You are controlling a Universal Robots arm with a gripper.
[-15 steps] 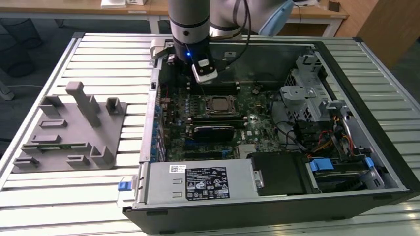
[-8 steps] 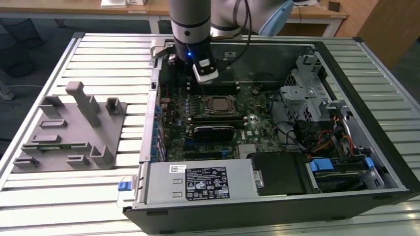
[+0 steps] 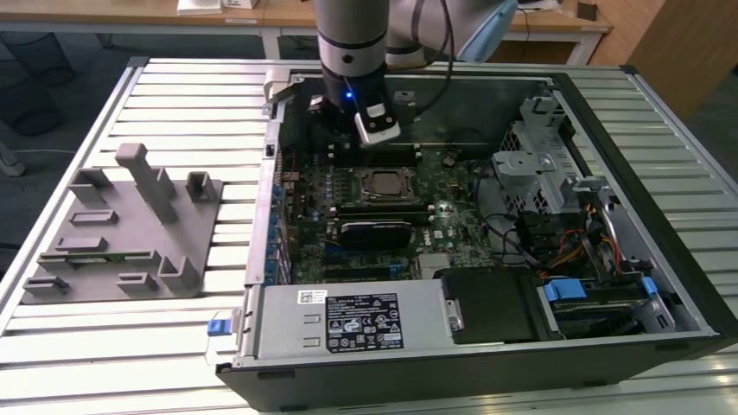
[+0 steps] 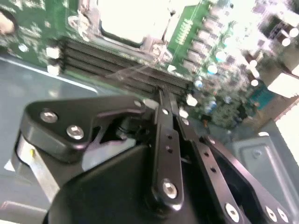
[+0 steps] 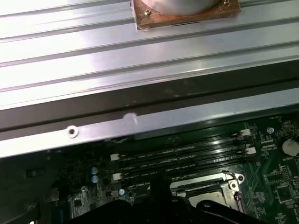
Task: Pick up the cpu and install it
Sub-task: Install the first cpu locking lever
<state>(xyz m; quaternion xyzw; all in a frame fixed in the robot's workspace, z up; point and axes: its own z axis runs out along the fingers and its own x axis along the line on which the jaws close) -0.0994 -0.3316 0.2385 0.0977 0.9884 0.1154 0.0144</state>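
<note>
the gripper [image 3: 344, 130] hangs inside the open case [image 3: 268, 156], low over the motherboard [image 3: 455, 203] and near the far wall. it is pressed together. nothing shows in its grasp.

in the second wrist view its tip sits over the memory slots [image 4: 117, 63], which run between it and the socket [image 4: 84, 25]. the cpu [image 4: 133, 16] lies in that socket, its pale top bright inside the metal frame. in the exterior view the socket is just nearer the camera than the gripper, with memory slots close on its near and far sides.

in the first wrist view the case's metal rim [image 5: 140, 123] runs close along the far side of the slots. on the exterior view's right, a drive cage [image 3: 537, 164] and cables crowd the case. outside, on the exterior view's left, a grey holder block [image 3: 121, 229] stands on the slatted table [image 3: 173, 95], a little apart from the case.
</note>
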